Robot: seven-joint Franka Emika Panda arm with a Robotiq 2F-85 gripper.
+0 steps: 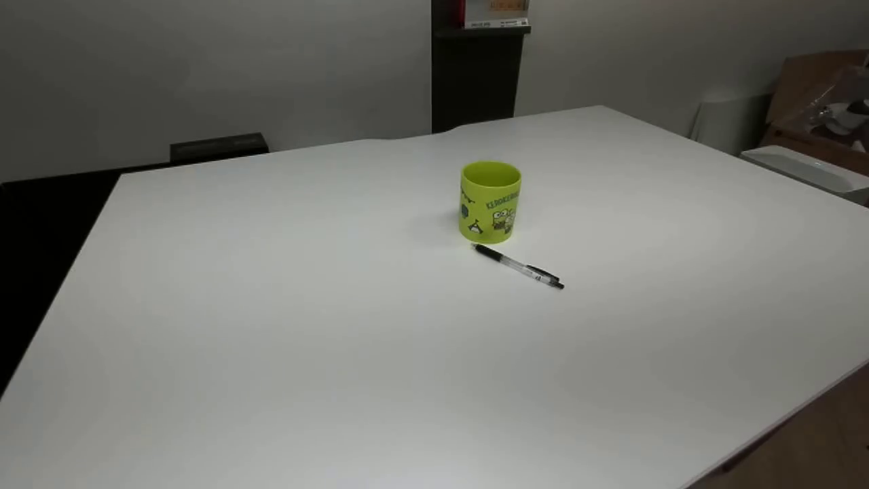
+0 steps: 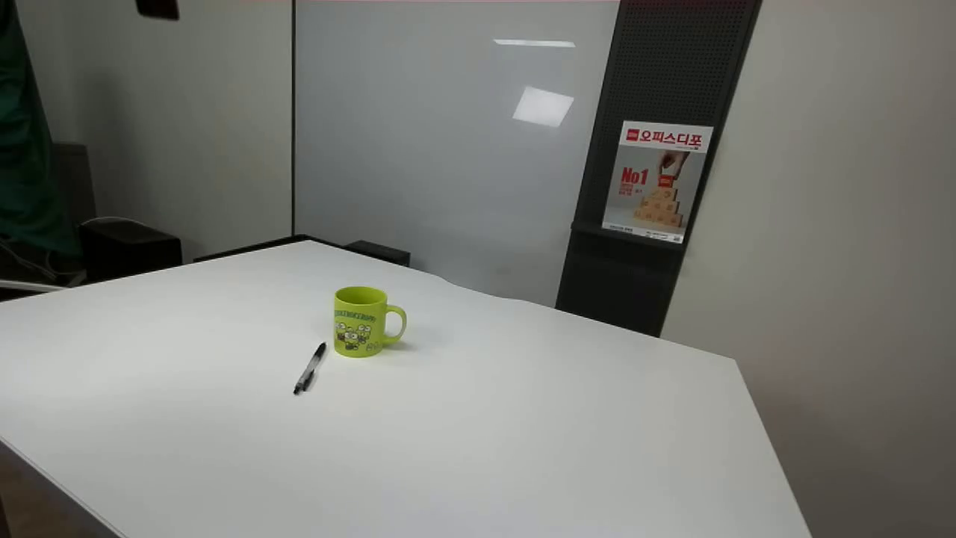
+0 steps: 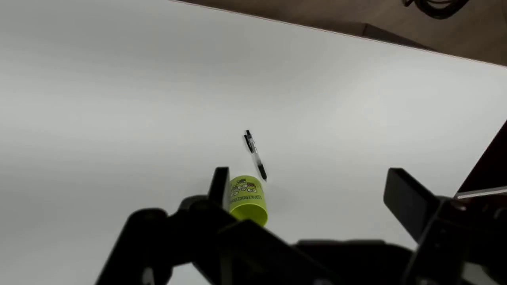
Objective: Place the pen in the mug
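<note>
The yellow-green mug (image 1: 485, 214) stands upright on the white table, with dark printed figures on its side. It also shows in an exterior view (image 2: 355, 323) with its handle visible, and in the wrist view (image 3: 246, 198), partly hidden behind a finger. The pen (image 1: 516, 266), dark at both ends with a clear and silvery middle, lies flat beside the mug, its grip end close to the mug's base. It also shows in an exterior view (image 2: 310, 368) and in the wrist view (image 3: 256, 154). My gripper (image 3: 309, 170) is wide open and empty, high above the table.
The white table (image 1: 271, 305) has its edge (image 3: 340, 32) at the top of the wrist view. A wall or board (image 2: 448, 149) and a dark panel with a poster (image 2: 657, 183) stand behind it. A dark object (image 2: 157, 7) hangs at the top left of an exterior view.
</note>
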